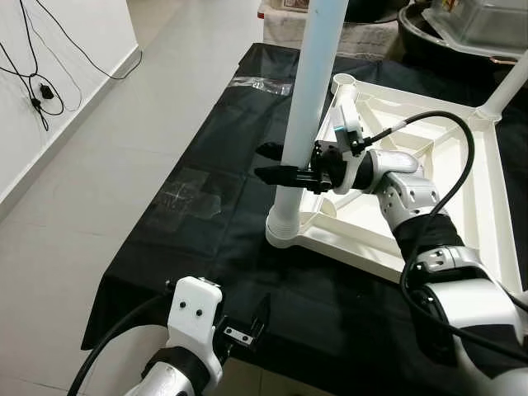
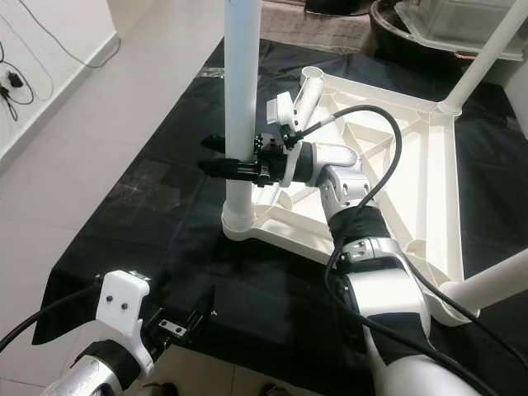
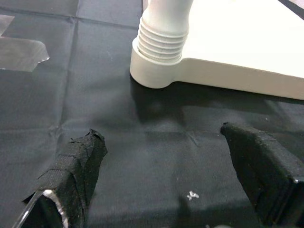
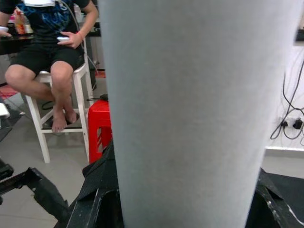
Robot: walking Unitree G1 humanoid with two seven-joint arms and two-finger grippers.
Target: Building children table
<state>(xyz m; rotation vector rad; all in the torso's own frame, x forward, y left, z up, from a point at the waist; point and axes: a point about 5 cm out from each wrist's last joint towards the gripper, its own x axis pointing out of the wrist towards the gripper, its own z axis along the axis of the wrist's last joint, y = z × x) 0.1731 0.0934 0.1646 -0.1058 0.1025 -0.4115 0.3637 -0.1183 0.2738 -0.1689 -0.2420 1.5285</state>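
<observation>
White leg [image 1: 309,107] in right tool [image 1: 276,162]

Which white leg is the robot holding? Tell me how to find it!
Look at the black cloth on the table, where a white tabletop lies upside down. Legs stick up from its corners. The one you want is the leg at the corner nearest the robot's left side, standing upright; it alone has the right gripper with its black fingers around it.

Upturned white table top [image 1: 462,173] on black cloth, white leg [image 1: 309,99] upright in corner socket
</observation>
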